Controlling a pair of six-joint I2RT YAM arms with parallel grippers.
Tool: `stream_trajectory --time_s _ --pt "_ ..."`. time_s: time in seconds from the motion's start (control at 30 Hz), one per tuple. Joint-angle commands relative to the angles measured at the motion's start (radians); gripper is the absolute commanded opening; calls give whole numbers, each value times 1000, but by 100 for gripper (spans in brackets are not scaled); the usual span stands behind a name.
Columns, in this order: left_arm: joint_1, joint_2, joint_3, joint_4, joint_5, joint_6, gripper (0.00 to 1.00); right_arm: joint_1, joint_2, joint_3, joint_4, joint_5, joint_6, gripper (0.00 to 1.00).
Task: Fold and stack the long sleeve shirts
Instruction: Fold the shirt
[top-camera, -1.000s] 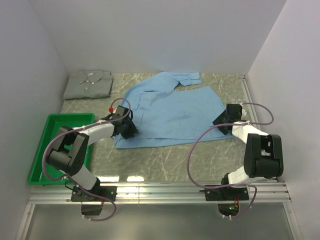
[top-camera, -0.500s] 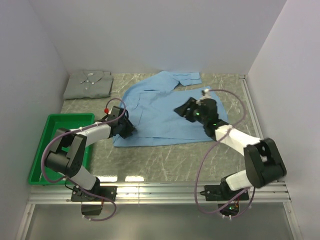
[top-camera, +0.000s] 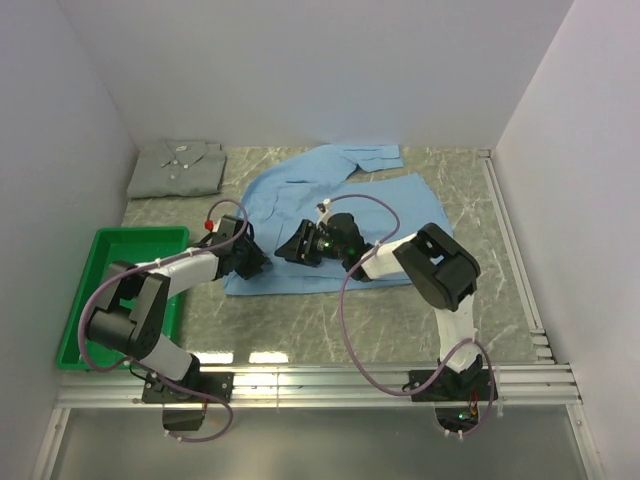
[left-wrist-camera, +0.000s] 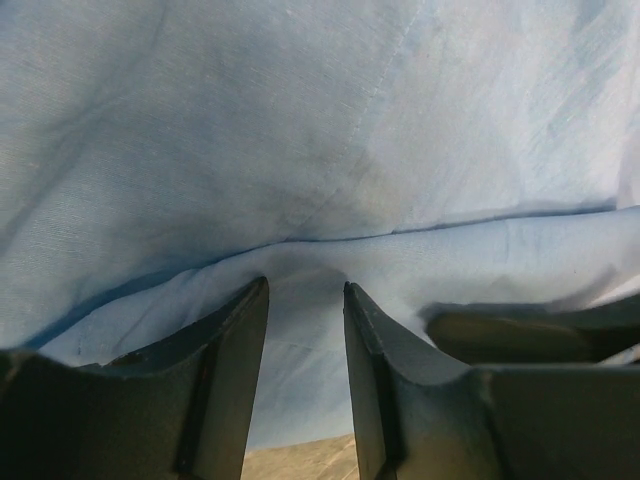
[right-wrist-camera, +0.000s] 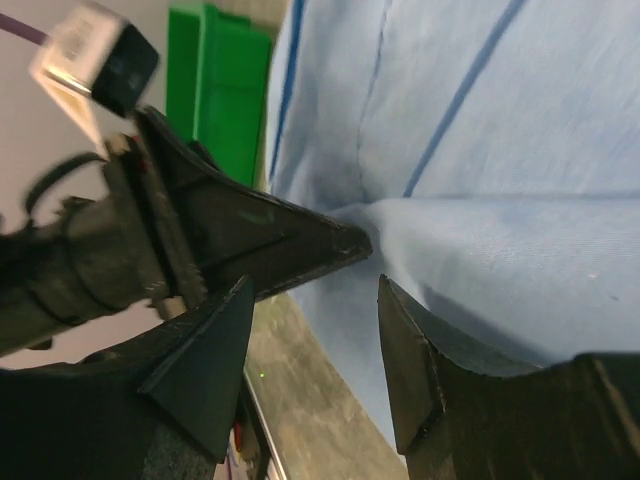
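The light blue shirt (top-camera: 300, 195) lies spread across the middle of the table, a sleeve to the back. A pale grey-green shirt (top-camera: 178, 168) sits folded at the back left. My left gripper (top-camera: 258, 266) is at the blue shirt's near left edge. Its jaws (left-wrist-camera: 305, 290) stand apart over flat blue cloth (left-wrist-camera: 300, 120), pointing at a fold line, with nothing pinched. My right gripper (top-camera: 286, 250) has reached across the shirt and hangs open (right-wrist-camera: 315, 285) over its near edge (right-wrist-camera: 500, 150). It is just to the right of the left gripper's fingertip (right-wrist-camera: 300, 240).
A green plastic tray (top-camera: 140, 233) stands at the near left, also seen in the right wrist view as the green tray (right-wrist-camera: 220, 70). White walls close in the table on three sides. An aluminium rail (top-camera: 320, 380) runs along the near edge.
My right arm swung from the shirt's right edge leftward across the cloth to beside the left gripper. The left gripper barely moved.
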Motion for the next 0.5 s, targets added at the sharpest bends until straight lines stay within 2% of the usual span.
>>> stream_trajectory --time_s 0.0,0.17,0.47 --pt "29 -1 -45 -63 -22 -2 44 -9 49 32 83 5 32 60" --pt "66 -7 -82 -60 18 -3 43 -69 81 -11 79 51 41 59" --pt "114 -56 -167 -63 55 -2 43 -278 17 -126 99 145 32 58"
